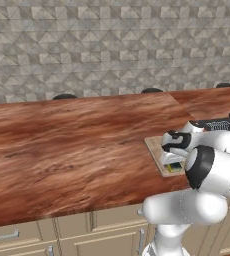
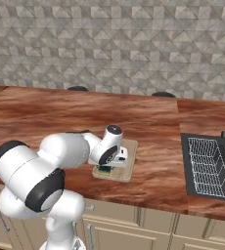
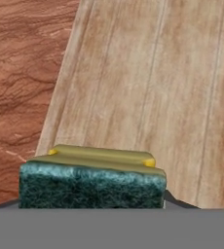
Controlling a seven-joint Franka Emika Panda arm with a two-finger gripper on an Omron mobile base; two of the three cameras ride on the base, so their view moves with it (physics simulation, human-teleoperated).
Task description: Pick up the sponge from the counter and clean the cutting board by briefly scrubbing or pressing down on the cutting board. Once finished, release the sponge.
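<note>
One sponge, green scrub layer over yellow, sits pinched between the jaws of the gripper, which reaches down over the near end of the cutting board. The hand view looks straight past the block onto pale wood grain, with the board's long edge running up the picture and the reddish countertop beyond it on one side. From the right base view the sponge shows as a dark sliver under the white hand, at or just above the board's near corner; whether it already presses on the wood cannot be told from these angles. The left base view agrees — a bit of yellow and green peeks out below the hand, over the board's front edge. The step in hand looks like the scrub itself, so the grip should not loosen until the sponge has been pressed flat on the wood. A good pass would come straight down until the block bears evenly, then slide a short way along the grain toward the board's middle, since the sponge sits near the edge and a push the other way would carry it off onto the countertop. The thin board could skate under a hard sideways drag — light pressure suits it. The dish rack stands well apart.
</note>
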